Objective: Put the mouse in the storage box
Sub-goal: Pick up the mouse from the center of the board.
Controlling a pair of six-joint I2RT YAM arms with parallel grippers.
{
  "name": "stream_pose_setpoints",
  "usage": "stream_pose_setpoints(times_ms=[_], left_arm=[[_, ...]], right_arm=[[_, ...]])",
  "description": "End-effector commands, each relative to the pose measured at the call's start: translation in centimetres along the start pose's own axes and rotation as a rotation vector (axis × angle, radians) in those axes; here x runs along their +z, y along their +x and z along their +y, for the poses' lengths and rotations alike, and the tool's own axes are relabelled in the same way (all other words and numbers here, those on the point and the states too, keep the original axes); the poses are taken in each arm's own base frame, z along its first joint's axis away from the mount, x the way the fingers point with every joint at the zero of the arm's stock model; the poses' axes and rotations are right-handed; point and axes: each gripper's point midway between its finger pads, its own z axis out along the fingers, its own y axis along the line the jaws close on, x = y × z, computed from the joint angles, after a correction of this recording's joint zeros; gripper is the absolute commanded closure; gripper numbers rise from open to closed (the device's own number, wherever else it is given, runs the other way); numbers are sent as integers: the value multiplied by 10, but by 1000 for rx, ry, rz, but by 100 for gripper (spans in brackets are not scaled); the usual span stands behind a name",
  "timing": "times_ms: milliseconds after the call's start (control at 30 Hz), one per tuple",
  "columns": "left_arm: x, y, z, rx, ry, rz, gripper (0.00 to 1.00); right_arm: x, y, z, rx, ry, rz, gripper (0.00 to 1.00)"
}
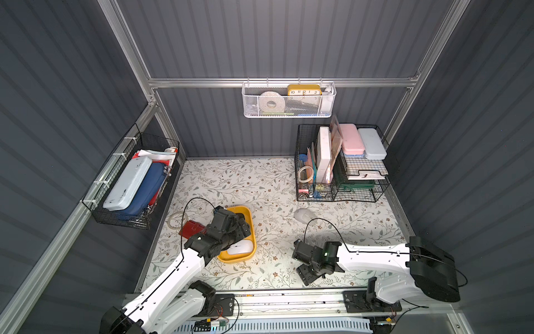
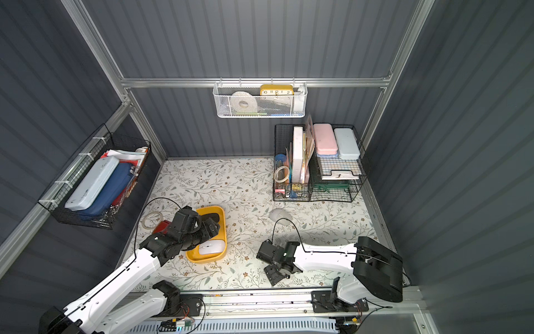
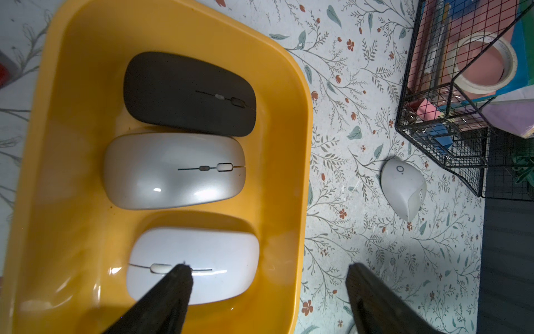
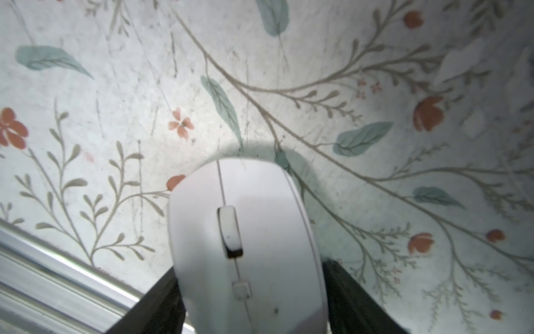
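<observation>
Yellow shallow plastic storage box (image 1: 253, 234) sits on the floral-print table (image 1: 274, 179) in both top views, a rounded pale-grey mouse (image 1: 303, 215) well apart. Left wrist: left gripper (image 3: 268, 267) gapes empty above the box, which holds a black mouse (image 3: 187, 92), a silver mouse (image 3: 173, 170) and a flat white mouse (image 3: 202, 254). Right wrist: right gripper (image 4: 250, 271) closes around a white scroll-wheel mouse (image 4: 245, 231) on the table.

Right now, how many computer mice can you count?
5. Storage box: black mouse, silver mouse, white mouse. Pale mouse on the table by the wire basket. Fifth mouse between the right tool's fingers. Others may be hidden.
</observation>
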Motion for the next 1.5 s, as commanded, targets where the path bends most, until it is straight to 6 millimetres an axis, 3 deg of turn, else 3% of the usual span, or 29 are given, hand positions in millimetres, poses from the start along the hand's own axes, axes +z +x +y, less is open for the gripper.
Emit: stream_pose_setpoints(times_ms=[0,233,400,467,667,767,867,1033,1200,1467], left_arm=[[5,6,5,20,-10,23,11],[1,5,0,25,17,19,10],[-6,3,-15,29,89,22,10],[-10,2,-24,34,131,22,10],[-33,1,-82,119,417,60,7],[-55,12,-127,257,702,107,5],[-65,19,-144,301,813,152,5],[-67,24,-151,343,848,204,5],[-56,28,-152,342,848,244,6],[-41,30,-151,329,830,280,10]], right_arm=[[2,-2,-3,7,59,2,31],[-8,-26,6,-38,45,-107,45],[-38,-68,12,-107,-8,-304,61],[-54,-89,9,-101,-35,-380,62],[-118,-156,-7,-128,-143,-668,63],[-138,-177,-10,-179,-176,-756,63],[-148,-182,-3,-285,-200,-780,63],[-146,-176,11,-401,-253,-800,63],[-156,-166,34,-513,-377,-844,63],[-160,-164,44,-577,-422,-852,70]])
